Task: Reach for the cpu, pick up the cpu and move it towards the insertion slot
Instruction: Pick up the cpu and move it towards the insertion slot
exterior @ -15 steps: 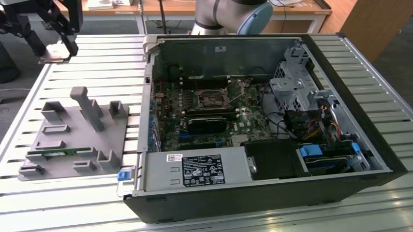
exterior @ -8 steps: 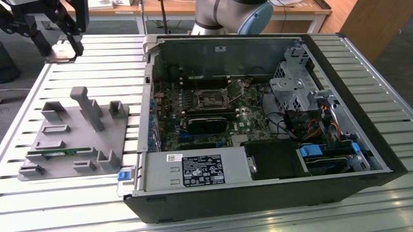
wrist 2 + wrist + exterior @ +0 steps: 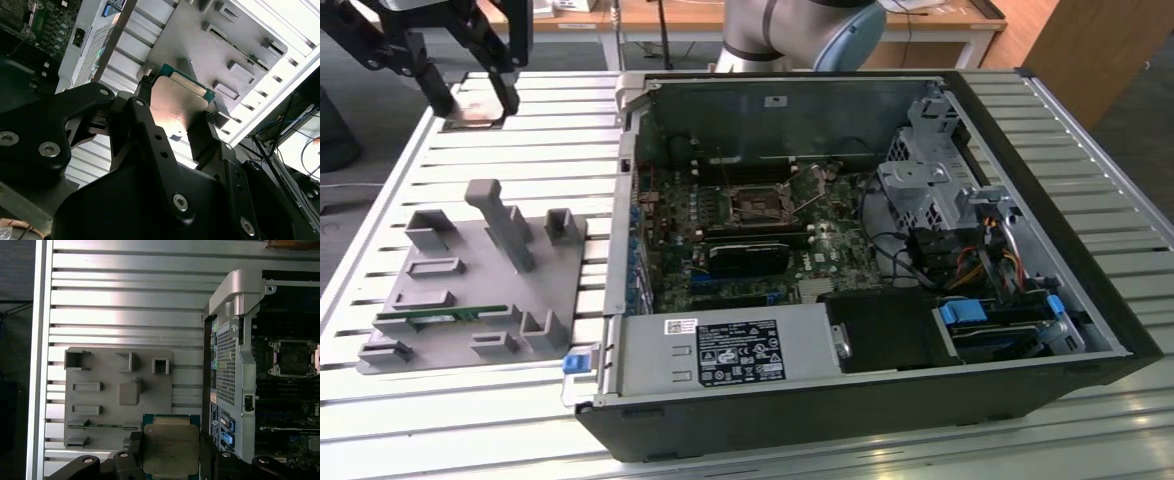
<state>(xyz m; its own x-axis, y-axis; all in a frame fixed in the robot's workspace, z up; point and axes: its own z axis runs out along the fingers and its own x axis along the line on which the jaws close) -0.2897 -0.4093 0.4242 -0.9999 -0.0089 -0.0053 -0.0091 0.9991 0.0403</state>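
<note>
While gripper-held point(image 3: 170, 450), cpu point(image 3: 170, 447) aloft

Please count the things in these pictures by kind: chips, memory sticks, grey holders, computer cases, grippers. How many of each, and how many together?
cpu: 1, between the gripper fingers
memory stick: 1
grey holder: 1
computer case: 1
gripper: 1
Total: 5

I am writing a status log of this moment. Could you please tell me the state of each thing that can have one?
tool: shut on the cpu, away from the computer case
cpu: held between the tool's fingers, lifted above the grey holder tray
insertion slot: empty, no chip in it
computer case: lying on its side, side panel off, board exposed
grey holder tray: flat on the slatted table, a green memory stick lying in it
</note>
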